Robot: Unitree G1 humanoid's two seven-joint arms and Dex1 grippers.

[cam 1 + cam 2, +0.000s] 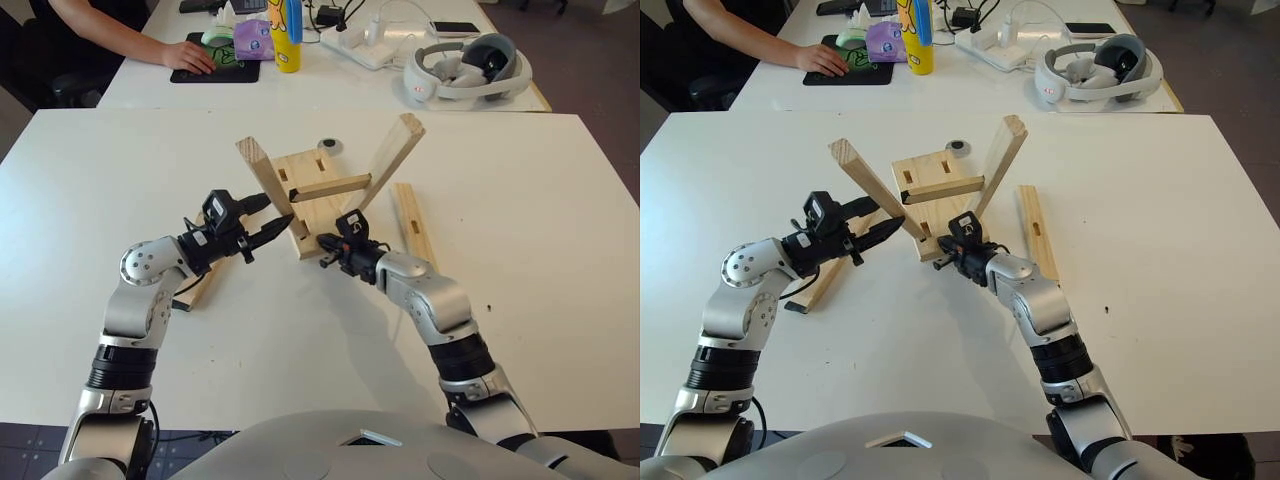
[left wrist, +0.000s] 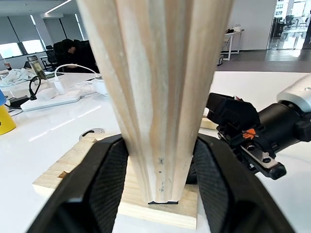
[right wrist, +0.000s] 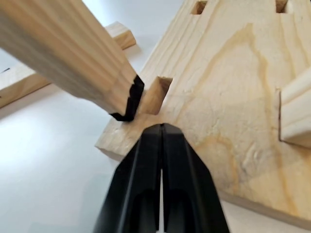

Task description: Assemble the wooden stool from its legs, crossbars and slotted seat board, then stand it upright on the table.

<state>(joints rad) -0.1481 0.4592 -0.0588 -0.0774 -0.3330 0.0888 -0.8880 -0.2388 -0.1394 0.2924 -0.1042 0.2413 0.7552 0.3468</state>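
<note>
Loose wood piece (image 1: 205,286) lies flat on the table (image 1: 90,200), partly under the left arm, parked out of the way.

Left gripper (image 1: 270,230) is clamped on the left leg (image 1: 262,175) low down, one finger (image 2: 109,182) on each side. Gripping near the foot likely gives control over where the tip goes. The leg leans outward with its marked end at the corner slot (image 3: 158,92) of the board (image 1: 316,212), and it looks not fully seated.

The board lies flat mid-table, slots up. The crossbar (image 1: 332,186) sticks out from the right leg above it, its other end still free of the left leg.

Right gripper (image 3: 161,141) has its fingers pressed together, pinching nothing. Its tip rests against the board's near edge just beside that slot, probably bracing the board so it doesn't slide while the leg is pushed in.

Right leg (image 1: 392,158) stands in the board, leaning outward the other way. Spare leg (image 1: 412,225) lies flat just beside the board on the right.

Room: the assembly is well away from every table edge, with open surface in front and on both sides. The two grippers are near each other at the slot — tight there.
</note>
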